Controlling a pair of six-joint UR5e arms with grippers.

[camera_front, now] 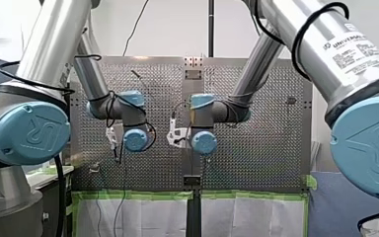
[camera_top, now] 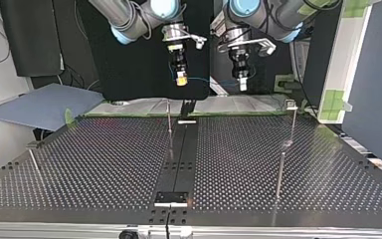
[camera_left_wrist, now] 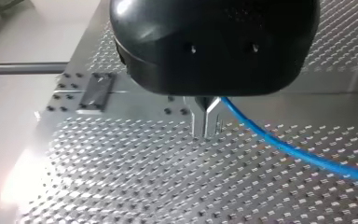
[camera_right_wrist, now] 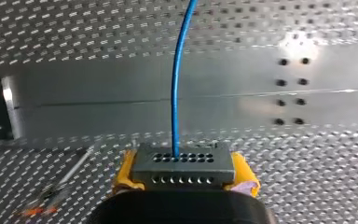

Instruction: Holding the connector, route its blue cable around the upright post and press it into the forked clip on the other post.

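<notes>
In the right wrist view my right gripper (camera_right_wrist: 184, 179) is shut on a grey connector (camera_right_wrist: 184, 165), held between its yellow pads (camera_right_wrist: 123, 175). A blue cable (camera_right_wrist: 179, 70) leaves the connector and runs straight ahead above the perforated table. In the left wrist view my left gripper (camera_left_wrist: 205, 122) has its metal fingers shut on the blue cable (camera_left_wrist: 284, 147), which trails off to one side. In the top view both grippers hang above the table's far edge: right gripper (camera_top: 180, 77), left gripper (camera_top: 242, 83), and the cable (camera_top: 209, 79) spans between them. A thin upright post (camera_top: 169, 117) stands below them. A post with a clip top (camera_top: 291, 104) stands at the far right.
A black strip (camera_top: 179, 159) runs down the middle of the perforated table (camera_top: 104, 164). A short post (camera_top: 34, 157) stands at the top view's left edge. A blue sheet (camera_top: 45, 104) lies off the table at the far left. Green tape marks the far border.
</notes>
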